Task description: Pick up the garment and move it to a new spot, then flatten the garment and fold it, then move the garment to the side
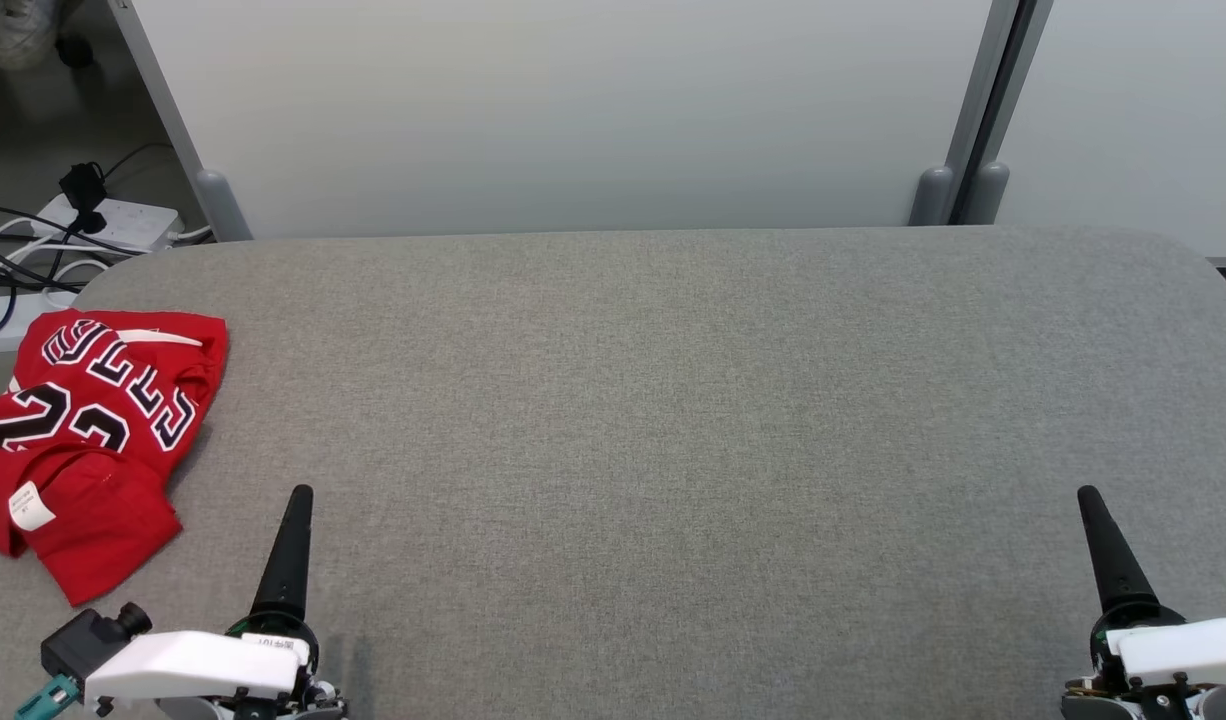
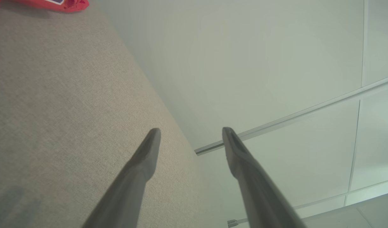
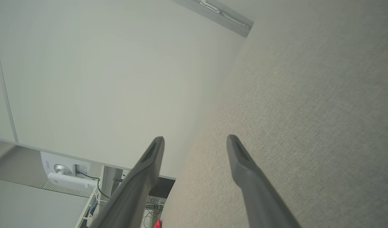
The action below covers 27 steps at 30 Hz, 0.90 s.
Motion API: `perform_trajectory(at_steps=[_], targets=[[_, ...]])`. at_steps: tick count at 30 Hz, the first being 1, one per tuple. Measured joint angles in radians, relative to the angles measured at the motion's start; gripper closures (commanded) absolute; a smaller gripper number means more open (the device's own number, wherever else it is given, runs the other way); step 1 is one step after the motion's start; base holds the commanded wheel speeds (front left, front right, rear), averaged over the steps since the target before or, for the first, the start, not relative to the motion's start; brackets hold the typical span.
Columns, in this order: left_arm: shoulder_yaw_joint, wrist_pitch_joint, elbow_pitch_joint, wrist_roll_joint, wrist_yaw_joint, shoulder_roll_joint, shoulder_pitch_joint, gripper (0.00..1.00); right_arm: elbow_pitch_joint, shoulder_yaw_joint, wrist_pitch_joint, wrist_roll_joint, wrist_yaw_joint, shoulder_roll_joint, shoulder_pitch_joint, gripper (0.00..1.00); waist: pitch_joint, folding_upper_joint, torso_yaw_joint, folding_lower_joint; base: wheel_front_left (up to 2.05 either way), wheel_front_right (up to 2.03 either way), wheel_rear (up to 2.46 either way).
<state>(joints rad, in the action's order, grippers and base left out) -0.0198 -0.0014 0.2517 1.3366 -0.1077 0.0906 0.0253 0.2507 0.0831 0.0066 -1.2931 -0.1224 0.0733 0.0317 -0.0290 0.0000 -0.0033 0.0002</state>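
A rumpled red garment (image 1: 93,440) lies at the table's (image 1: 673,400) left edge. The left hand (image 2: 191,132) and right hand (image 3: 195,141) rest wide open and empty. The pick-up looks pending, and the left hand must reach a little left for it.

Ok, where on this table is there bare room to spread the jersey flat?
The grey table is bare from the left gripper across to the right gripper and back to the white partition. Only the left edge is crowded, where the crumpled red jersey lies.
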Motion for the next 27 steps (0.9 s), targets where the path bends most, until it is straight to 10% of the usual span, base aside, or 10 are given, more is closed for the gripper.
perform_trajectory(at_steps=[27], targets=[[-0.125, -0.071, -0.041, -0.468, 0.11, 0.089, 0.023, 0.0, -0.033, -0.067, -0.065, 0.538, 0.0, 0.026, 0.02, 0.0, -0.017, 0.0, -0.003, -0.0001, 0.0, 0.0, 0.0]])
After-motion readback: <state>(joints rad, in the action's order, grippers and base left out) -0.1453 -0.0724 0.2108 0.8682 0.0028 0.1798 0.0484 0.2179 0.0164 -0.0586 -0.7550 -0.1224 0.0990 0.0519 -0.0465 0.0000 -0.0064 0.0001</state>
